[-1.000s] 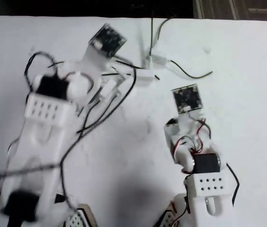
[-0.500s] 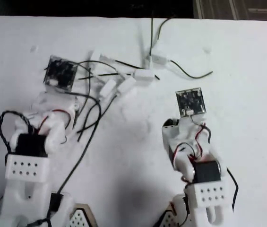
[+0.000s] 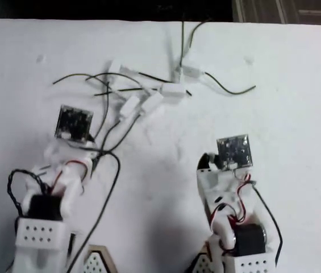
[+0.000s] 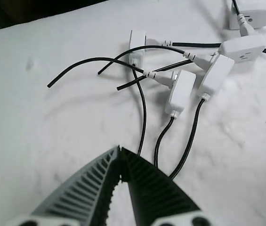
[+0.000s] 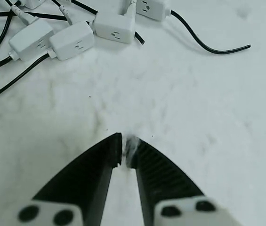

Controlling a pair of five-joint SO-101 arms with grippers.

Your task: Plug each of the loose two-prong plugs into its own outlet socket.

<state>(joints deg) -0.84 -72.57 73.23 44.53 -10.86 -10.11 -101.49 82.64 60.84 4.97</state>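
Note:
Several white outlet sockets (image 3: 149, 99) and two-prong plugs on black cords lie bunched at the far middle of the table. In the left wrist view two socket blocks (image 4: 180, 89) lie side by side, and a small white plug (image 4: 160, 79) touches one; whether it is seated I cannot tell. Another socket (image 4: 240, 48) has a plug against it. My left gripper (image 4: 120, 154) is shut and holds nothing, short of the cords. My right gripper (image 5: 125, 143) is shut and holds nothing, well back from the sockets (image 5: 71, 44). The left arm (image 3: 63, 165) and right arm (image 3: 228, 187) stand near the front.
Black cord ends (image 3: 75, 77) curl out left of the cluster, and one loose cord (image 3: 234, 90) trails right. The arm's own black cable (image 3: 106, 193) runs along the table beside the left arm. White tabletop (image 3: 296, 114) spreads around both grippers.
The left arm has drawn back from over the socket cluster to the front left, leaving the cords spread out. The right arm has also pulled back a little toward the front.

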